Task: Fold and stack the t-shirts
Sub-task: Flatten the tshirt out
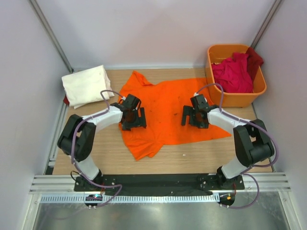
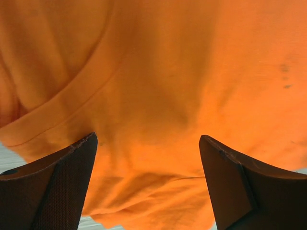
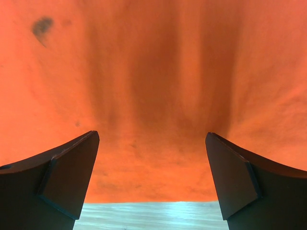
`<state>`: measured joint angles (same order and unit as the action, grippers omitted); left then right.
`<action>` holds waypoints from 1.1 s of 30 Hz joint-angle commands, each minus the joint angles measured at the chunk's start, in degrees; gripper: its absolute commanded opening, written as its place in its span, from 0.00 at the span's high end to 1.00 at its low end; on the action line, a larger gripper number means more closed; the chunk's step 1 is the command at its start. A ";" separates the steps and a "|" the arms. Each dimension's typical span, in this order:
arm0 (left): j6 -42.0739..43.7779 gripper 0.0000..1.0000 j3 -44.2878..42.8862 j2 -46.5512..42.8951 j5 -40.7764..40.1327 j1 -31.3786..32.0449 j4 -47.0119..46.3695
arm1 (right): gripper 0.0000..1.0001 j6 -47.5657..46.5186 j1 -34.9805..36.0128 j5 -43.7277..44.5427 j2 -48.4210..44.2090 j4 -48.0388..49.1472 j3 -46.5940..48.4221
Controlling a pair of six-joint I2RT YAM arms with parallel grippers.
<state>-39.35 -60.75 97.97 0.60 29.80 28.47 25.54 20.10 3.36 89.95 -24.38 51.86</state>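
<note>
A bright orange t-shirt [image 1: 165, 108] lies spread across the middle of the table, one sleeve toward the back left and a rumpled part at the front left. My left gripper [image 1: 132, 117] is open just above its left part; the left wrist view shows orange cloth [image 2: 158, 96] with a seam between the fingers. My right gripper [image 1: 194, 115] is open above its right part; the right wrist view shows flat cloth [image 3: 153, 96] and its hem edge. A folded cream-white t-shirt [image 1: 86, 85] lies at the back left. Crimson and dark red t-shirts [image 1: 235, 72] fill the tub.
A rigid orange plastic tub [image 1: 259, 88] stands at the back right. White walls close in the wooden table [image 1: 192, 153] on three sides. A black base rail runs along the near edge.
</note>
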 commanded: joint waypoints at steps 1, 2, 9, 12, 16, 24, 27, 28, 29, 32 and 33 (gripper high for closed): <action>-1.43 0.12 2.74 0.46 -3.50 -1.59 -1.49 | 0.00 1.88 1.52 1.38 -2.76 6.01 -4.55; -1.51 0.12 3.70 0.64 -4.02 -1.85 -1.31 | 0.00 1.97 2.57 2.61 -2.50 6.27 -5.27; -1.61 0.11 9.77 -3.31 -6.83 -6.68 2.90 | 0.00 6.52 7.14 4.90 -2.67 7.60 -11.41; -0.90 0.10 12.05 -8.21 -9.64 -8.27 6.06 | 0.00 9.61 10.74 6.22 -4.61 6.37 -13.70; -2.83 0.09 13.47 -13.68 -8.95 -8.27 9.66 | 0.00 14.35 14.00 7.36 -8.99 2.60 -15.29; 4.97 0.10 3.99 -24.05 -8.52 -8.27 21.09 | 0.00 16.65 17.34 9.56 -22.70 -12.52 -5.13; 9.81 0.11 3.10 -30.63 -6.76 -8.27 23.38 | 0.00 13.50 19.71 9.04 -22.54 -12.72 2.60; 10.43 0.11 3.18 -32.65 -6.84 -8.27 23.82 | 0.00 12.27 20.85 8.52 -20.54 -11.49 4.46; 10.87 0.11 3.53 -37.37 -6.49 -8.27 24.26 | 0.01 10.95 21.29 7.55 -18.78 -9.04 6.22; 9.82 0.10 5.20 -46.60 -2.83 -8.18 22.87 | 0.05 3.75 22.53 8.51 -8.01 -7.18 19.19; 10.17 0.10 6.25 -49.26 -1.15 -8.18 21.99 | 0.06 0.42 22.70 9.64 -4.91 -7.35 22.64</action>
<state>-31.53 -55.86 56.18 -5.39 21.71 49.36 34.46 41.89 11.42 76.25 -34.89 65.47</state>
